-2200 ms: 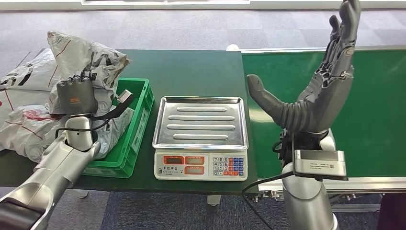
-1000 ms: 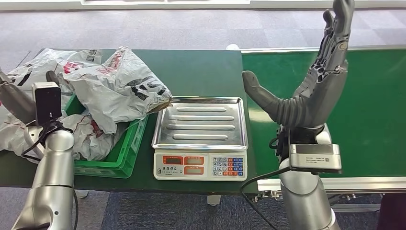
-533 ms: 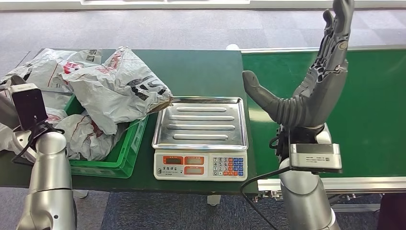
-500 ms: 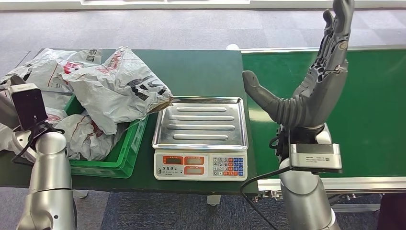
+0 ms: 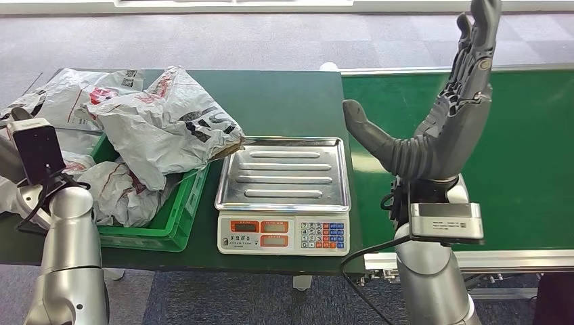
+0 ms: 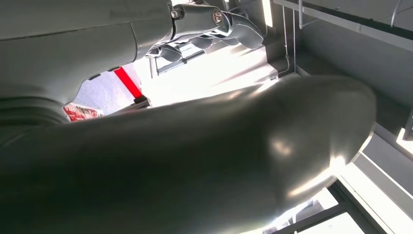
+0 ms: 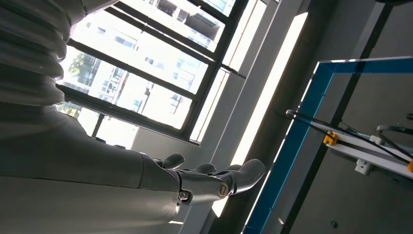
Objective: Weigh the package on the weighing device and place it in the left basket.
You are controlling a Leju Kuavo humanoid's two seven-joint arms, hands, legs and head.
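A crumpled grey-white package with black and red print lies across the top of the green basket on the left, its tip reaching the corner of the scale's steel tray. Nothing lies on the tray. The scale stands at the right front of the table. My left hand is at the far left edge behind its wrist camera; in the left wrist view its fingers are stretched out and hold nothing. My right hand is raised upright over the belt, fingers spread, with nothing in it.
More grey packages lie at the back left and inside the basket. A green conveyor belt with a metal rim runs along the right side. The dark green table extends behind the scale.
My left hand has let go of the package, which now lies across the basket, and the arm has drawn back to the far left. The right hand has stayed raised.
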